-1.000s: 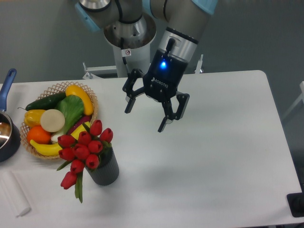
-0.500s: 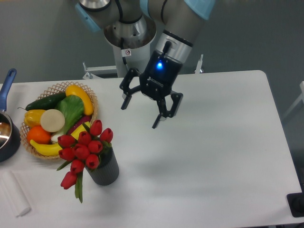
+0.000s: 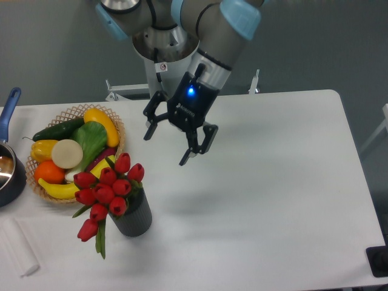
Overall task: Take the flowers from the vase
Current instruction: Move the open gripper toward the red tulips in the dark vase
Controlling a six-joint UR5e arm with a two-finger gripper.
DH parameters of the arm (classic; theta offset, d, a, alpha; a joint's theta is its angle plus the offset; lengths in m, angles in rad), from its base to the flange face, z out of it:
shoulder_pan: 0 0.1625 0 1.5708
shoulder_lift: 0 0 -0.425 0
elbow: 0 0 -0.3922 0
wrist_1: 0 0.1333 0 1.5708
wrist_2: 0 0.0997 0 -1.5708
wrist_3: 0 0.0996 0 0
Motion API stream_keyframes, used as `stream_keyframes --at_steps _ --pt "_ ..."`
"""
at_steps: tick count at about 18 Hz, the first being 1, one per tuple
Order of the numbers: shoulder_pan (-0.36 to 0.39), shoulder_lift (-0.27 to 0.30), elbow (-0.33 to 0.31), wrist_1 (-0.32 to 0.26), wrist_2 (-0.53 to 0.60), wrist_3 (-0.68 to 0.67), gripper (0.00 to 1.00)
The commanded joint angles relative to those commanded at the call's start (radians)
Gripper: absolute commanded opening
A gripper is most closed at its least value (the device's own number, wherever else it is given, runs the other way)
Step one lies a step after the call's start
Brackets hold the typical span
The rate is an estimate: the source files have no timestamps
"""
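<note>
The flowers [image 3: 106, 192], a bunch of red tulip buds with green leaves, stand in the vase [image 3: 132, 216], a short dark grey ribbed cup at the front left of the white table. One bud droops low to the left of the cup. My gripper [image 3: 165, 149] hangs above the table, up and to the right of the bunch and apart from it. Its black fingers [image 3: 193, 149] are spread wide and hold nothing.
A wicker basket [image 3: 116, 125] of fruit and vegetables sits just behind the flowers at the left. A dark pot with a blue handle [image 3: 9, 108] is at the left edge. A white rolled cloth [image 3: 17, 247] lies at the front left corner.
My gripper has moved left and down toward the basket side, staying open. The flowers and vase have not moved.
</note>
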Motion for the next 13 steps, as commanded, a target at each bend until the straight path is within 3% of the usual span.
stream_keyframes --at_steps 10,13 --pt "-0.060 -0.058 0.000 0.072 0.003 0.023 1.00" --pt "-0.090 -0.109 0.027 0.119 0.005 0.015 1.00"
